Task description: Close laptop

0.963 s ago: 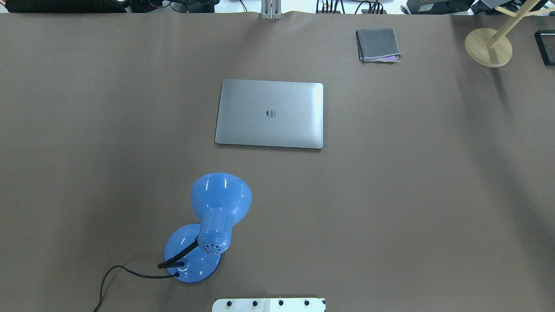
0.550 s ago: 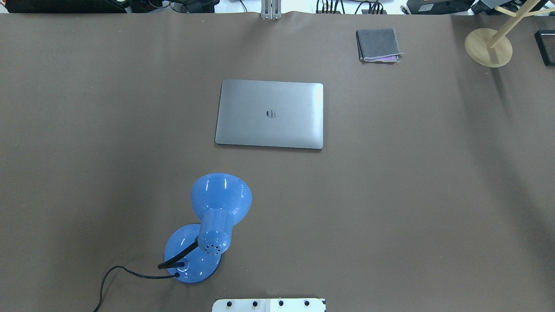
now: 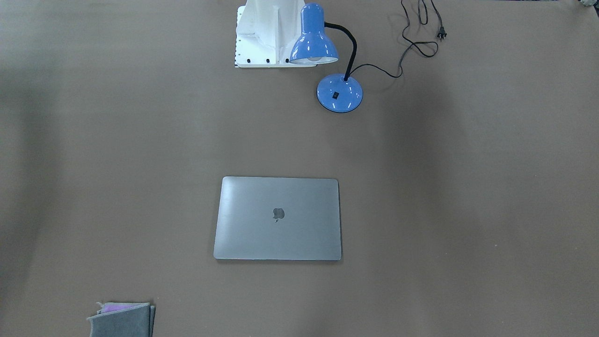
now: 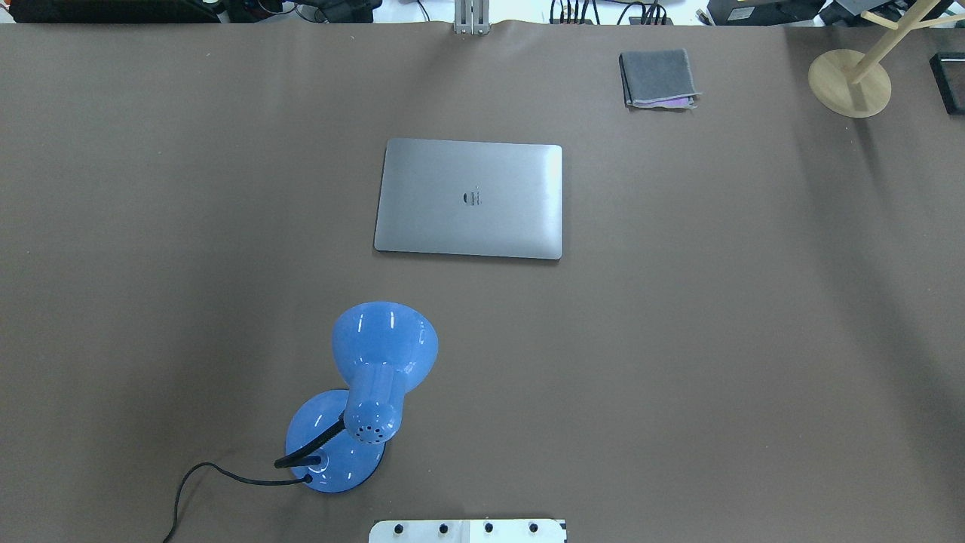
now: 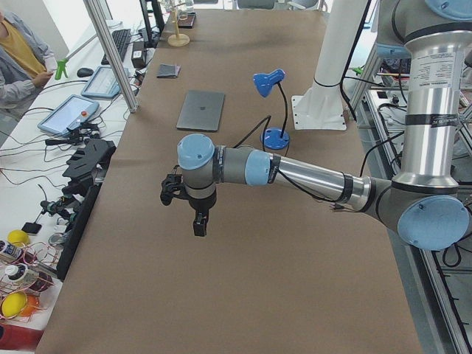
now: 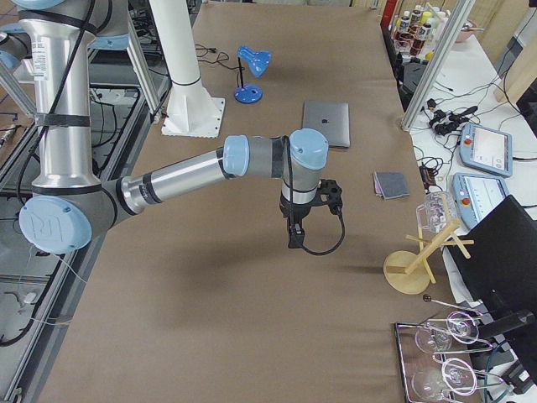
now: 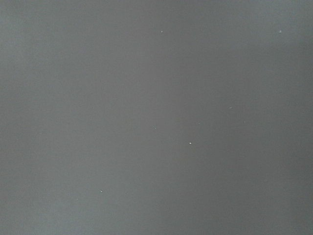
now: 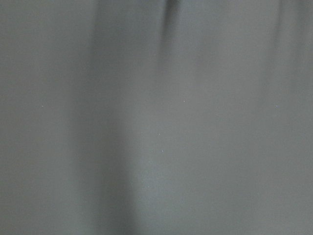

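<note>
A brown cover lies over the long table [image 4: 678, 317], and work benches stand along its far side. The laptop [image 4: 469, 198] lies shut and flat in the middle, between a blue desk lamp [image 4: 377, 362] and a folded grey cloth [image 4: 657, 78]. Only the side views show the left gripper [image 5: 199, 227] and the right gripper [image 6: 293, 239], hanging over bare table, well apart from the laptop; I cannot tell if their fingers are apart. The front view shows the lid's apple logo [image 3: 278, 214] clearly.
</note>
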### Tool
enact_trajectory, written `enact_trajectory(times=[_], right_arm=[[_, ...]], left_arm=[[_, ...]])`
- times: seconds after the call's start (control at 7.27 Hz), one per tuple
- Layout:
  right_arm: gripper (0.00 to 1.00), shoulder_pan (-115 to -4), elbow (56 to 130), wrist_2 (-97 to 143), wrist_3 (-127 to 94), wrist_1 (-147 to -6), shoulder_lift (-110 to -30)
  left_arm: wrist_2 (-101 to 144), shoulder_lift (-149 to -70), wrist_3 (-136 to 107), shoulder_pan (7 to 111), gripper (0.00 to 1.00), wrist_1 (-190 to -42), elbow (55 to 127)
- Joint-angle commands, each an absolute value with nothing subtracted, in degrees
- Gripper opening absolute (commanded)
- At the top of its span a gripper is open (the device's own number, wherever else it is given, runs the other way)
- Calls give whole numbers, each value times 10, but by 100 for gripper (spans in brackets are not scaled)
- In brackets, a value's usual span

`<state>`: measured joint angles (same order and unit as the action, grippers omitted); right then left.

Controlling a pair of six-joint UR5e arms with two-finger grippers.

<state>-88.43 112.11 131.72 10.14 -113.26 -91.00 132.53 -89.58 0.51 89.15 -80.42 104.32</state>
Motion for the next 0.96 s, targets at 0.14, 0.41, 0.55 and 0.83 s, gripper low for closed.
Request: enact_trajectory(times=[0.14,0.41,0.55,0.83], right_arm=[[100,-883,1143,1325,97,-1133,-911],[100,-883,1144,1325,93,-1132,-906],[100,-882,1143,1325,93,-1132,-904],[100,-877,1143,1335,92,-1133,-904]], left_arm=[[1308,-899,6,891,98,-811,1040],[1313,-903,2,891,98,-831,1059],[1313,-914,-1,891,98,-824,1059],[1313,-910,-1,892,98,-825,1063]])
